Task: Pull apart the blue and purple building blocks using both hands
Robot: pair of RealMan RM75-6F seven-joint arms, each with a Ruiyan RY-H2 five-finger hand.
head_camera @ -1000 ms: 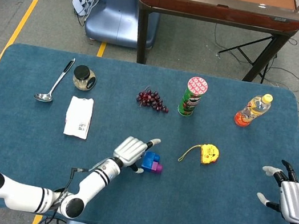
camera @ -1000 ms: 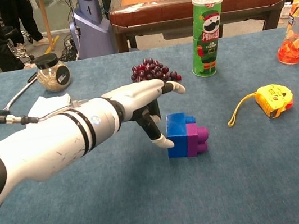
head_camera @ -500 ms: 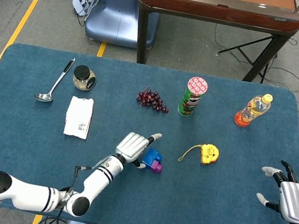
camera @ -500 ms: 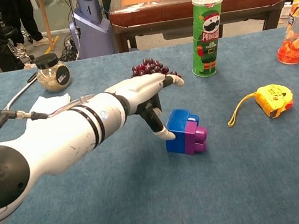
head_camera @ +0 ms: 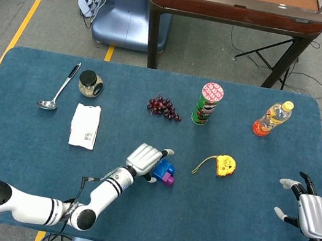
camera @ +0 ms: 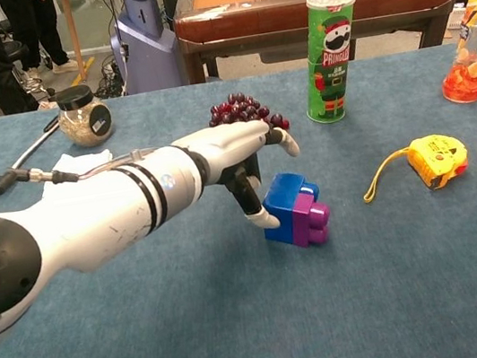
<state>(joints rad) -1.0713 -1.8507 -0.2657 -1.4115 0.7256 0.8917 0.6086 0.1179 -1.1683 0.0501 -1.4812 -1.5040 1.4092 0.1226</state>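
Observation:
The joined blue and purple blocks [camera: 293, 209] sit mid-table, tilted, with the blue half [head_camera: 161, 168] toward my left hand. My left hand [camera: 239, 156] reaches over them. Its thumb presses the blue block's left face and a finger arches over the top, but it does not yet grip the blue side. The head view shows the same left hand [head_camera: 143, 159] covering part of the blue block, with the purple half [head_camera: 169, 178] sticking out to the right. My right hand [head_camera: 309, 213] rests far off at the table's right edge, fingers spread, holding nothing.
A yellow tape measure [head_camera: 223, 165] lies right of the blocks. Behind them are grapes [head_camera: 164, 107], a green chips can [head_camera: 207, 104] and an orange drink bottle [head_camera: 272, 118]. A white packet [head_camera: 84, 125], a jar [head_camera: 90, 83] and a ladle [head_camera: 59, 88] lie at the left.
My left hand closed in on the blue block. The right hand barely shifted.

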